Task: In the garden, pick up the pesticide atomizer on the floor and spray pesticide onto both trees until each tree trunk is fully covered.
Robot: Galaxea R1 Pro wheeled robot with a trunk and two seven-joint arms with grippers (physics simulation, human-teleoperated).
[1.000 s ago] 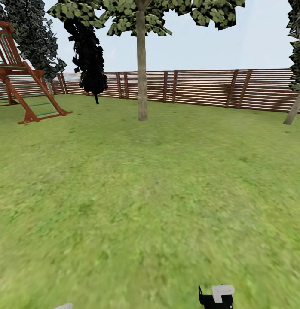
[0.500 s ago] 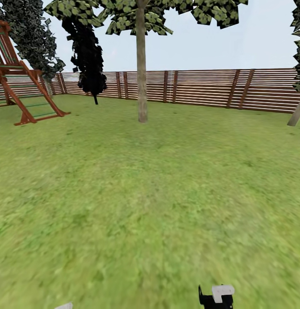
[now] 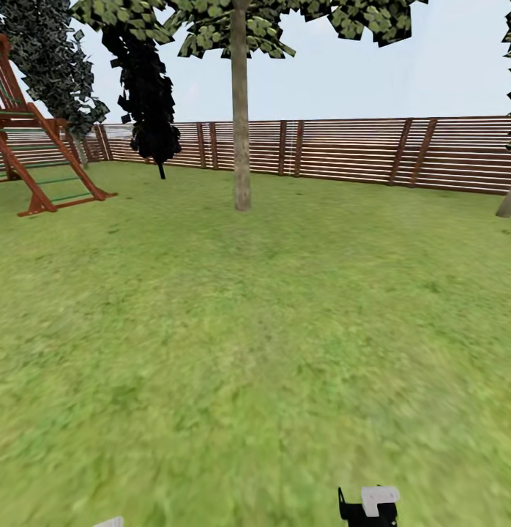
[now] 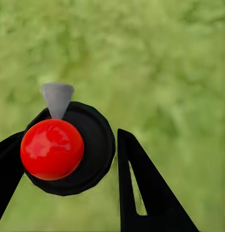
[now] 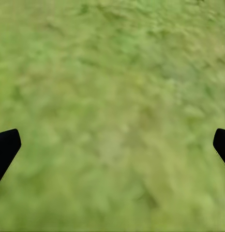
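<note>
the pesticide atomizer point(image 4: 68, 147) is already off the floor, seen end-on between the left gripper point(image 4: 64, 159) fingers point(image 4: 141, 193), its round black body with a red knob and a grey nozzle tip wedged against both of them, so the pick-up looks done; the left gripper clasps it; in the head view a dark part of my own right arm with a light grey piece shows at the lower edge; the right gripper point(image 5: 112, 145) is spread wide, its fingertips point(image 5: 6, 147) far apart with nothing between them but grass; spraying is all still to do, as far as i can judge: the nearest tree trunk point(image 3: 241, 146) stands well beyond the fingers and looks bare, and a second trunk point(image 3: 509, 201) leans at the far edge; the lawn point(image 3: 211, 329) runs flat and open ahead; a red-brown fence point(image 3: 343, 154) closes the back, a wooden play frame point(image 3: 36, 161) stands off to one side, beside a black cypress point(image 3: 149, 95)
</note>
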